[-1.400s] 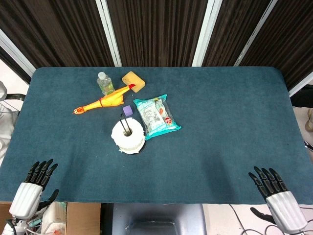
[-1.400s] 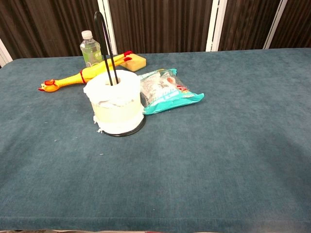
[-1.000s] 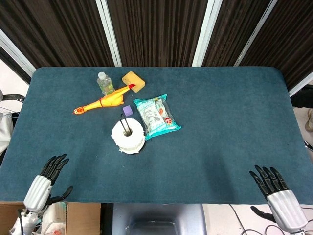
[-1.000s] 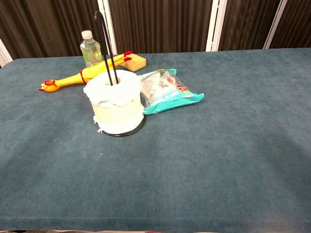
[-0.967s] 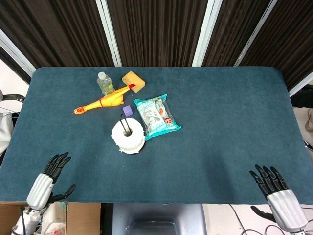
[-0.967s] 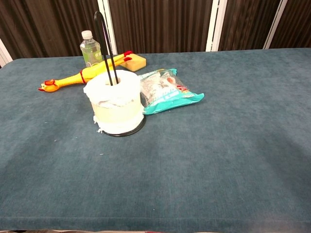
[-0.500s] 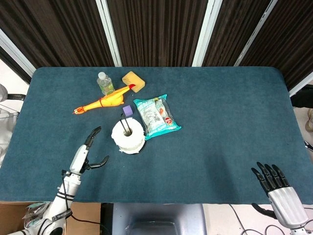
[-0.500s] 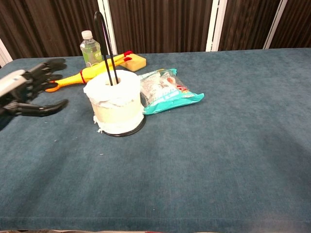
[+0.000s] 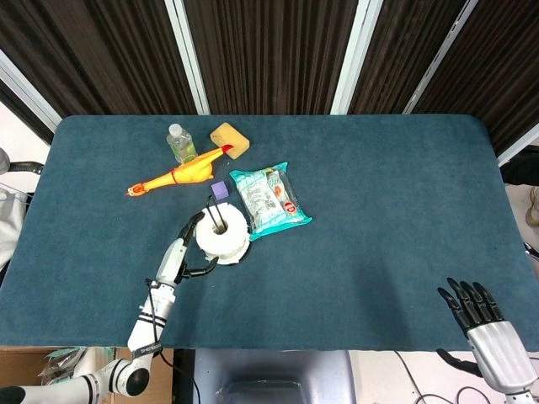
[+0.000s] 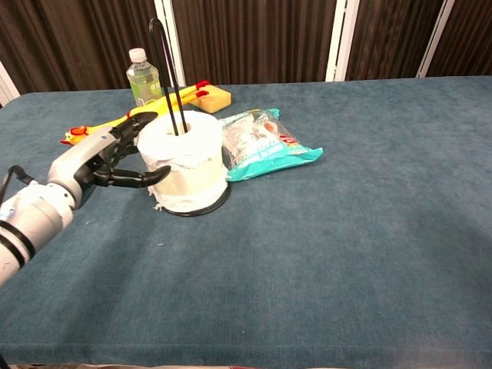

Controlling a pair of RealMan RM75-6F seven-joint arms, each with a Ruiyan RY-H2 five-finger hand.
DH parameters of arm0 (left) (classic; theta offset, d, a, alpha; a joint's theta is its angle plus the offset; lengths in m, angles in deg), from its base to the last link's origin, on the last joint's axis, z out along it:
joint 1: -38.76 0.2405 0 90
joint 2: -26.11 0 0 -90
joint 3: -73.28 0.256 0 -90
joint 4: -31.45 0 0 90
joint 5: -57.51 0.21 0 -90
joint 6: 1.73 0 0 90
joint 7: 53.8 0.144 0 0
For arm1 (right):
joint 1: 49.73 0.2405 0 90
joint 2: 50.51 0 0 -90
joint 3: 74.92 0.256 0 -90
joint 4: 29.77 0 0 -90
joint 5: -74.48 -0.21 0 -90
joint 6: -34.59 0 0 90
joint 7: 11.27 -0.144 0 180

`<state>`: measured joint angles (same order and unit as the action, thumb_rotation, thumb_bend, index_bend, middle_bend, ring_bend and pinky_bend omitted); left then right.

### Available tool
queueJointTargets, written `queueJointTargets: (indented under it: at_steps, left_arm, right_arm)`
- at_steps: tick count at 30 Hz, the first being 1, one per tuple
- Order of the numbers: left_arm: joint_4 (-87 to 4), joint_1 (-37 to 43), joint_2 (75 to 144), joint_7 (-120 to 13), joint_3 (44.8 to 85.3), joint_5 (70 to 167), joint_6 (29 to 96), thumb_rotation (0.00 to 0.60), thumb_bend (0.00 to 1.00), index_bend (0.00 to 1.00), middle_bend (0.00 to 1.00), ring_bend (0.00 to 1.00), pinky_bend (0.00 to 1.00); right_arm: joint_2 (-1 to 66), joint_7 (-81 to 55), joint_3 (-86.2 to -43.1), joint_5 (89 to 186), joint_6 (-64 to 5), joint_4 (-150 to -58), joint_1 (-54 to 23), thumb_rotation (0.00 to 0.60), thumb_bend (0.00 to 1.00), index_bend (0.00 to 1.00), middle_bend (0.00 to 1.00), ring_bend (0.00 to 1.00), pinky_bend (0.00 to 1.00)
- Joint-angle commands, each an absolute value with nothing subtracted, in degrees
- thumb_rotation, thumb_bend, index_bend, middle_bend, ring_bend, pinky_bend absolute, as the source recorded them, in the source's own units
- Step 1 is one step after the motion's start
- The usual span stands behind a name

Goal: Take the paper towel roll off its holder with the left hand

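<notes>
Chest view, left hand (image 10: pixel 115 157): at the left side of the paper towel roll (image 10: pixel 183 157), fingers spread around it — whether they touch the paper or merely sit just beside it, I cannot tell.
Head view, left hand (image 9: pixel 179 254): reaching in from the near edge, thumb curving under the roll's near side.
Roll: upright on its black holder (image 10: pixel 163 61), whose thin rod rises through the core; the base ring shows beneath.
Right hand (image 9: pixel 480 316): at the near right corner, well apart from everything, fingers apart, holding nothing.
Counter (image 9: pixel 387 210): teal cloth surface.
Beside the roll: a teal snack bag (image 10: pixel 265 146) to its right.
Behind it: rubber chicken (image 9: pixel 177 177), clear bottle (image 10: pixel 141 75), yellow sponge (image 9: pixel 229 139) and a small purple block (image 9: pixel 219 190).
</notes>
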<state>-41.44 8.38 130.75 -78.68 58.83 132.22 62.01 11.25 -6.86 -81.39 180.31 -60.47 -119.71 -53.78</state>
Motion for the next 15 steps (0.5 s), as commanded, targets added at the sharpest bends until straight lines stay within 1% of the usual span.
queueJointTargets:
  at_steps: [1, 7, 10, 13, 15]
  left_arm:
    - [-39.43, 7.12, 132.67, -77.08, 57.96, 130.89, 61.00, 0.600, 0.32, 0.00, 0.00, 0.00, 0.00]
    - [-39.82, 5.98, 133.97, -76.28, 56.94, 129.40, 59.76, 0.600, 0.32, 0.00, 0.00, 0.00, 0.01]
    - [-40.37, 5.24, 134.28, -75.45, 55.85, 127.71, 58.54, 0.600, 0.32, 0.00, 0.00, 0.00, 0.05]
    - [-40.07, 4.53, 135.04, -73.18, 54.70, 125.99, 58.40, 0.600, 0.31, 0.00, 0.00, 0.01, 0.14]
    - [-39.65, 4.16, 135.70, -71.47, 53.85, 124.67, 58.63, 0.600, 0.31, 0.00, 0.00, 0.09, 0.23]
  right_arm:
    - [11.13, -7.21, -81.46, 180.35, -60.53, -119.45, -53.81, 0.600, 0.03, 0.00, 0.00, 0.00, 0.00]
    - [10.86, -8.01, -81.38, 180.19, -60.73, -119.33, -53.78, 0.600, 0.03, 0.00, 0.00, 0.00, 0.00]
    - [10.69, -8.57, -81.33, 180.12, -61.03, -119.25, -53.84, 0.600, 0.03, 0.00, 0.00, 0.00, 0.00]
    - [10.58, -9.04, -81.35, 180.20, -61.32, -119.09, -53.90, 0.600, 0.03, 0.00, 0.00, 0.00, 0.00]
    - [10.52, -9.32, -81.33, 180.19, -61.45, -119.00, -53.92, 0.600, 0.03, 0.00, 0.00, 0.00, 0.00]
